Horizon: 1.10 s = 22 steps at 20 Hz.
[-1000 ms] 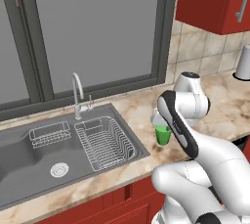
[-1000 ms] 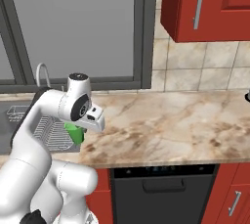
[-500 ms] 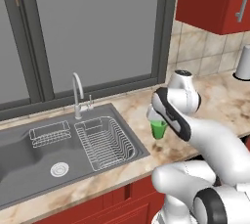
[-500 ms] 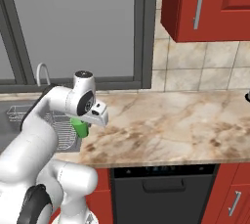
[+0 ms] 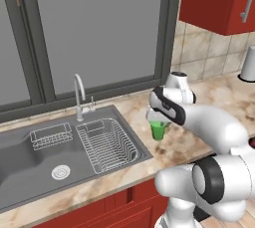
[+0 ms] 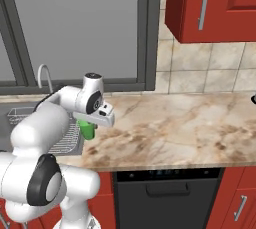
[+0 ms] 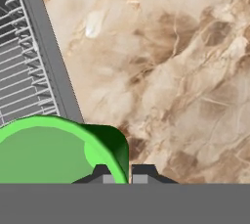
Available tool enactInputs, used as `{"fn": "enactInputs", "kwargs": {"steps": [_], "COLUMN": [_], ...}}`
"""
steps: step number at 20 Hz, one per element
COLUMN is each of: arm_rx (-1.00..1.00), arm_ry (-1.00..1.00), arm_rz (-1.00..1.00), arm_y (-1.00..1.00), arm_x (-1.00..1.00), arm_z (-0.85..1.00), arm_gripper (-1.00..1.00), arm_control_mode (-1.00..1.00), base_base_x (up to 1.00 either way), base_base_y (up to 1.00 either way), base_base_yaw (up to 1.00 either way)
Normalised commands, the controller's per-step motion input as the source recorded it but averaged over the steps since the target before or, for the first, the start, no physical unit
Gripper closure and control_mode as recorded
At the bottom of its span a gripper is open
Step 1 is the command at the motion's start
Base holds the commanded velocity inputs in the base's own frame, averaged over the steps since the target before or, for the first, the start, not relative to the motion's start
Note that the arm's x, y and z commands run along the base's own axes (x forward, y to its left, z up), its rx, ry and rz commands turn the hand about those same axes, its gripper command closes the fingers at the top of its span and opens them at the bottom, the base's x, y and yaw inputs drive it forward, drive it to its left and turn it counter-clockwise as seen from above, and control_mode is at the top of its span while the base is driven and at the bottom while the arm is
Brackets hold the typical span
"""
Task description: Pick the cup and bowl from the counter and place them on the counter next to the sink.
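Hand view looks straight down on the green cup (image 7: 58, 152), its open rim filling the lower left, with the two dark fingertips (image 7: 102, 173) pinched on the rim wall, one inside and one outside. So the gripper (image 7: 119, 174) is closed narrow on the cup's edge and holds it. Under it lies the tan veined counter (image 7: 176, 71), and along the left runs the grey edge of the sink (image 7: 44, 47) with its wire rack (image 7: 17, 71).

From the left base view, the cup (image 5: 159, 129) hangs below the gripper (image 5: 158, 117), over the counter (image 5: 184, 145) just to the right of the sink (image 5: 30, 157). The curved tap (image 5: 78, 95) stands behind the basins. I cannot tell whether the cup's base touches the stone.

From the right base view, the cup (image 6: 88, 129) shows beneath the gripper (image 6: 92, 121), at the counter's (image 6: 175, 128) left end beside the rack (image 6: 67, 140).
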Motion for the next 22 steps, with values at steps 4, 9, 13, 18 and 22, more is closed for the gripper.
{"fn": "enactInputs", "kwargs": {"steps": [4, 9, 13, 18, 22], "arm_rx": [0.0, 0.0, 0.0, 0.0, 0.0], "arm_ry": [0.0, 0.0, 0.0, 0.0, 0.0], "arm_rz": [0.0, 0.0, 0.0, 0.0, 0.0], "arm_y": [0.0, 0.02, 0.08, 0.09, 0.07], "arm_x": [0.0, 0.0, 0.0, 0.0, 0.03], "arm_z": [-0.51, -0.19, -0.17, -0.4, -0.35], "arm_gripper": [1.0, 1.0, 1.0, 1.0, 1.0], "arm_control_mode": [-1.0, -1.0, -1.0, -1.0, -1.0], "base_base_x": [0.0, 0.0, 0.0, 0.0, 0.0], "base_base_y": [0.0, 0.0, 0.0, 0.0, 0.0], "base_base_yaw": [0.0, 0.0, 0.0, 0.0, 0.0]}}
